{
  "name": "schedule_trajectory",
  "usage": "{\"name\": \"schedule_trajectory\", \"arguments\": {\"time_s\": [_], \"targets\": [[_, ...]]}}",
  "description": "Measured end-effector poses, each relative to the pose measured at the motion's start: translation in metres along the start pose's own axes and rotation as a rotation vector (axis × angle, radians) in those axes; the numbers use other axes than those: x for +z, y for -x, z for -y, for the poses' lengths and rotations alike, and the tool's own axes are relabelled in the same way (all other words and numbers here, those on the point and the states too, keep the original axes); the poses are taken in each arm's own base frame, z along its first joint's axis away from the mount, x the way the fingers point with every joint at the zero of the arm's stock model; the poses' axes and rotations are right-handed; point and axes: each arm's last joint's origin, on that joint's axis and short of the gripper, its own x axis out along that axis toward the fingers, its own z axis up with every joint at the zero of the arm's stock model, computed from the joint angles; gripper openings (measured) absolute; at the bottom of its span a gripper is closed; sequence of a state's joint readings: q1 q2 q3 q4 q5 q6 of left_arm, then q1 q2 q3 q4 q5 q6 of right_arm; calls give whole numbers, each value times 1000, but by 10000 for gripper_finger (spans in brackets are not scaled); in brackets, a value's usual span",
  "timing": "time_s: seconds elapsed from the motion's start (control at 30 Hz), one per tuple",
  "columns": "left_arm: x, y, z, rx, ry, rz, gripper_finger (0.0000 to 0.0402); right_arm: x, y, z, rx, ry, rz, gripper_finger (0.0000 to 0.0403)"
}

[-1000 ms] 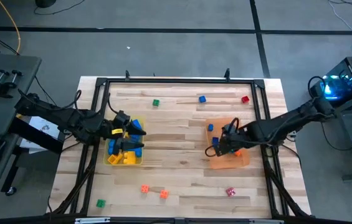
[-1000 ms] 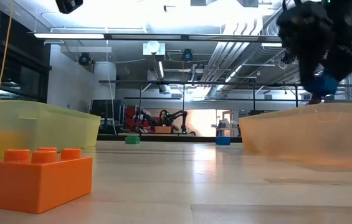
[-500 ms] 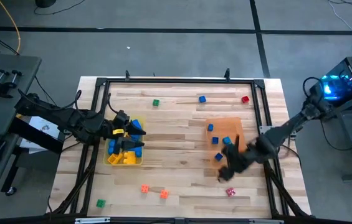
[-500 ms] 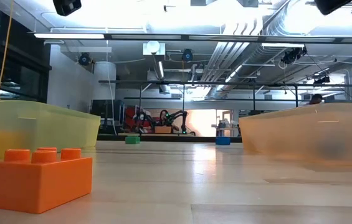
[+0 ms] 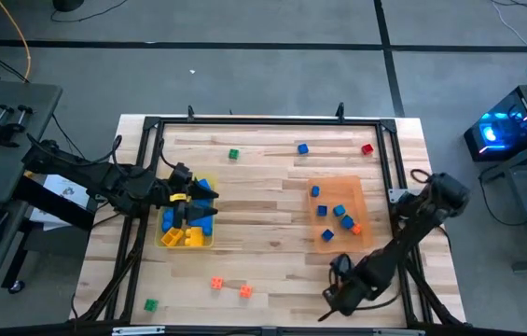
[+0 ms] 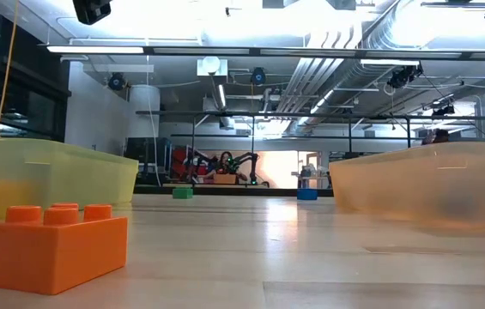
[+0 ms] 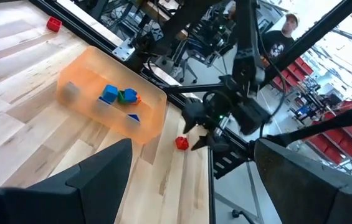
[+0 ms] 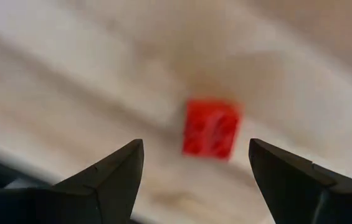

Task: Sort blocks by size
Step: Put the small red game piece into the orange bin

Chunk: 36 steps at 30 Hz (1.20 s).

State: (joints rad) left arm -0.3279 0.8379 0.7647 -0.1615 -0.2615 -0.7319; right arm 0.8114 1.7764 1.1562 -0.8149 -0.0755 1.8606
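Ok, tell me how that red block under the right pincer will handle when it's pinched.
The red block looks like hard moulded plastic, so probably stiff and light. Its boxy shape lying flat on the table suggests it won't roll. Smooth sides might slip unless the open right pincer, hovering above it, closes squarely.

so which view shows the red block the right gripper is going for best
The right wrist view: the red block sits centred between the open fingers, though blurred. The left wrist view shows it small beside the right gripper. In the high view the arm covers it; the low view misses it.
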Motion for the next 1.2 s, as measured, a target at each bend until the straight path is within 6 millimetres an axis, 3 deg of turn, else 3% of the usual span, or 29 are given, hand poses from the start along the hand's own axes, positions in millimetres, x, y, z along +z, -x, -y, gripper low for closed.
{"name": "schedule_trajectory", "arguments": {"time_s": [0.1,0.3,0.63,1.2], "targets": [[0,0,0,0,0,0,323,2,0,-12,-95,52,28,286],[0,0,0,0,0,0,323,-3,-16,-26,-118,117,-11,286],[0,0,0,2,-1,-2,323,-1,-31,-22,-119,77,-42,286],[-1,0,0,5,5,-6,323,-3,-32,-20,-148,16,-97,286]]}}
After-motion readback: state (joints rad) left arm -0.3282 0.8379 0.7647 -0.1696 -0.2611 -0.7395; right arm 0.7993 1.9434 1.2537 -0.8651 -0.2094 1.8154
